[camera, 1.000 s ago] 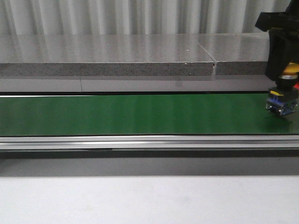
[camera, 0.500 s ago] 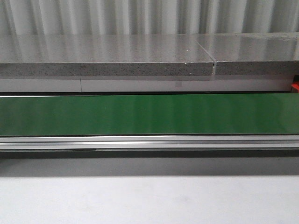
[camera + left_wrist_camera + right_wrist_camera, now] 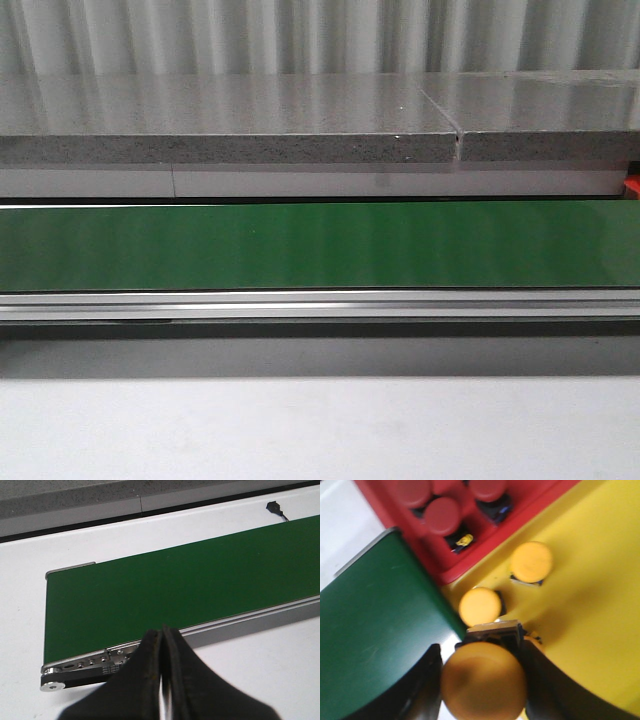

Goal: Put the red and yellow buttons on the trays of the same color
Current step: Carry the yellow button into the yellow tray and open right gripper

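right fingers: clamped on a yellow button, one black finger on each side of it. Cap faces the wrist camera, grey block of the button body shows just behind the cap.
held button position: hanging over the edge where the green belt meets the yellow tray. Slightly blurred, can't tell how high above either.
yellow tray: three more yellow buttons on it, caps up. One just beside my held button, near the tray's edge by the belt. Another further in, apart from the first. The third mostly hidden behind my held button.
red tray: butts against the yellow tray. Three red buttons in it: one nearest the belt side, one and one cut off by the frame. Dark bases show under two of them.
left fingers: pressed together, nothing between them. Hanging over the white tabletop, near the belt's end with its metal roller bracket.
belt, left wrist view: bare green surface, silver side rail along it.
small black connector: on the tabletop past the belt's far side.
front view: green belt runs across the frame, silver rail in front of it, grey stone ledge behind. Sliver of red at the right edge, too small to tell what. Neither arm visible there.
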Robot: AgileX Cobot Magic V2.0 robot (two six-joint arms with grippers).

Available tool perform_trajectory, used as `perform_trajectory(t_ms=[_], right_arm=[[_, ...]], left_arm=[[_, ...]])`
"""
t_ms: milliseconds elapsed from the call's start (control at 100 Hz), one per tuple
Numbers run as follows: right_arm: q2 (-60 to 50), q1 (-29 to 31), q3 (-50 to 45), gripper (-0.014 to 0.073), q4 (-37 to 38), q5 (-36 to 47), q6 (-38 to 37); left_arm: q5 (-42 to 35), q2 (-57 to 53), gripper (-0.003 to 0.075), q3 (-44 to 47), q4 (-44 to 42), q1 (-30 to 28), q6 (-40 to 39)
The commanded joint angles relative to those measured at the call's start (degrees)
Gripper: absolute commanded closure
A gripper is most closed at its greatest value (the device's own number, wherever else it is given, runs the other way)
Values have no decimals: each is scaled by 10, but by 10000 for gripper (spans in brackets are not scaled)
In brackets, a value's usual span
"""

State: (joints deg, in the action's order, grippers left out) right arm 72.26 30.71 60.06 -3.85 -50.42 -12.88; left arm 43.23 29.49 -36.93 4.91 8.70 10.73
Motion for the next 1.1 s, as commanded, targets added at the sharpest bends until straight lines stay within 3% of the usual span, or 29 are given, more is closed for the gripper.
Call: perform_trajectory(t_ms=[0,400,1090], right_arm=[[-19,33,0,571,22,45,-36],[-10,82,-46,571,106,106,-109],[118,80,-61,571,71,161,-113]], left_arm=[[-40,2,741,-16,5,2,-5],[-40,2,741,-16,5,2,-5],[-40,2,741,-16,5,2,-5]])
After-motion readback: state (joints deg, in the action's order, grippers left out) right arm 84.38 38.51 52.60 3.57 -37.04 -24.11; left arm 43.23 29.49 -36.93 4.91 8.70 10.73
